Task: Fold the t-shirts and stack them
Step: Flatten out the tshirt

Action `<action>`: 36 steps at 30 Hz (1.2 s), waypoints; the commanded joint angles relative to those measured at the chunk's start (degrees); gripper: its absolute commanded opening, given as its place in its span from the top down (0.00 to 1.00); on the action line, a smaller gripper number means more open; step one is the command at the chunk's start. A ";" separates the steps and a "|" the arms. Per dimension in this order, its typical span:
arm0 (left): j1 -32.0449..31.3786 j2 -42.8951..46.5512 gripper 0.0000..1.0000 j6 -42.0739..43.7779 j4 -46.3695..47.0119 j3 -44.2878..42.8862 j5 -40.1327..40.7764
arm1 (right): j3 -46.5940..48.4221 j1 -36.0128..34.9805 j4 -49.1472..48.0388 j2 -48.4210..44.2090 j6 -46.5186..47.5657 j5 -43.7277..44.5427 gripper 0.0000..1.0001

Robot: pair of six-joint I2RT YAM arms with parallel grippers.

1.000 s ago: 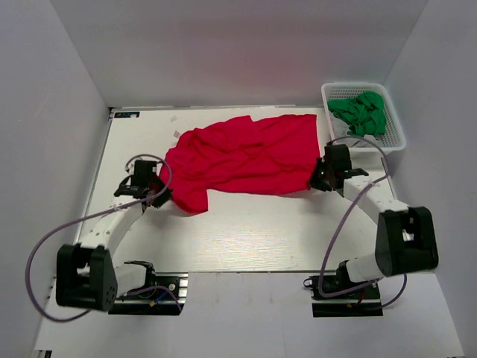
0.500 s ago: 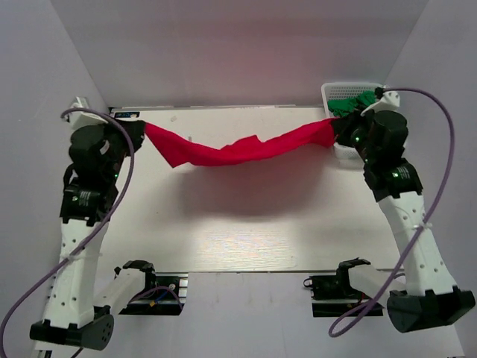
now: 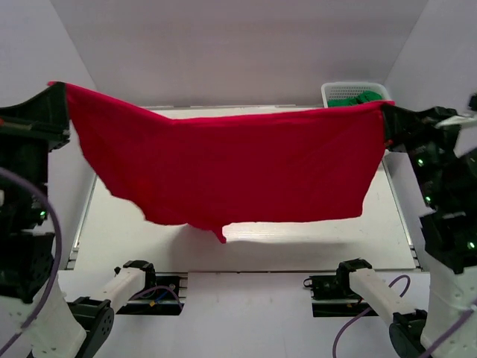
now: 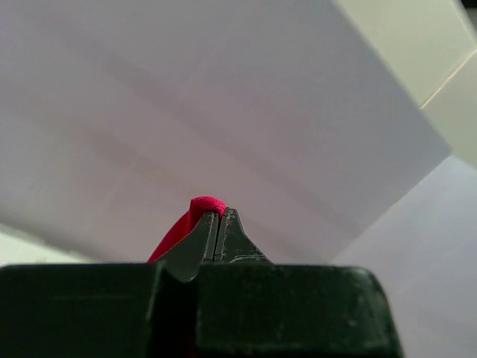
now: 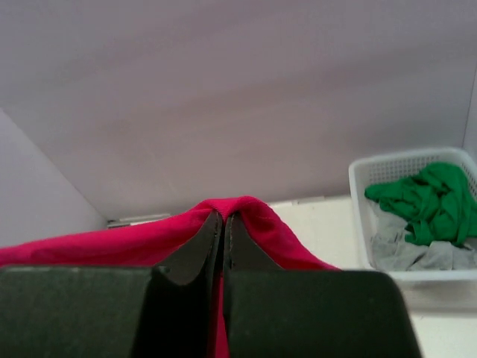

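Above the table — t-shirt stretched | left gripper, right gripper clamped

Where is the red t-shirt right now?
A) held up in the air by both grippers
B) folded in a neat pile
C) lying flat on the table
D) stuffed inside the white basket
A: the red t-shirt hangs spread wide above the table, pinched at one top corner by the left gripper and at the other by the right gripper.
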State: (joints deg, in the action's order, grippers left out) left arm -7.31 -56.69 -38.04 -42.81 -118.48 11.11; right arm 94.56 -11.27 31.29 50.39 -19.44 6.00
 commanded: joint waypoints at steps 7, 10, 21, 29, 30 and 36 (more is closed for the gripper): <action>-0.07 0.70 1.00 4.28 -2.63 -12.64 1.63 | 12.92 0.02 6.85 -2.49 1.34 -1.96 1.00; -0.07 0.70 1.00 4.82 -1.32 -14.59 0.22 | 14.68 0.11 7.47 -3.19 0.90 -2.83 1.00; 0.02 -1.75 1.00 7.10 3.25 -12.41 -2.76 | 11.96 0.10 4.85 -1.35 0.55 -2.22 1.00; 0.02 -11.86 1.00 7.10 8.08 0.75 -2.24 | -5.95 0.10 -7.09 6.63 -1.91 2.70 1.00; 0.02 -14.22 1.00 7.80 10.18 2.44 -1.63 | -7.54 0.19 -9.55 7.52 -2.09 2.70 1.00; 0.81 -28.54 1.00 8.33 14.33 8.17 2.67 | -14.67 0.46 -18.45 23.33 -3.32 1.48 1.00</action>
State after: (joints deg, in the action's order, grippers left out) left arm -6.92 -80.12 -30.65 -30.33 -111.90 9.82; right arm 80.88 -11.22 22.00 68.73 -21.69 6.98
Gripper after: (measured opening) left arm 0.022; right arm 0.012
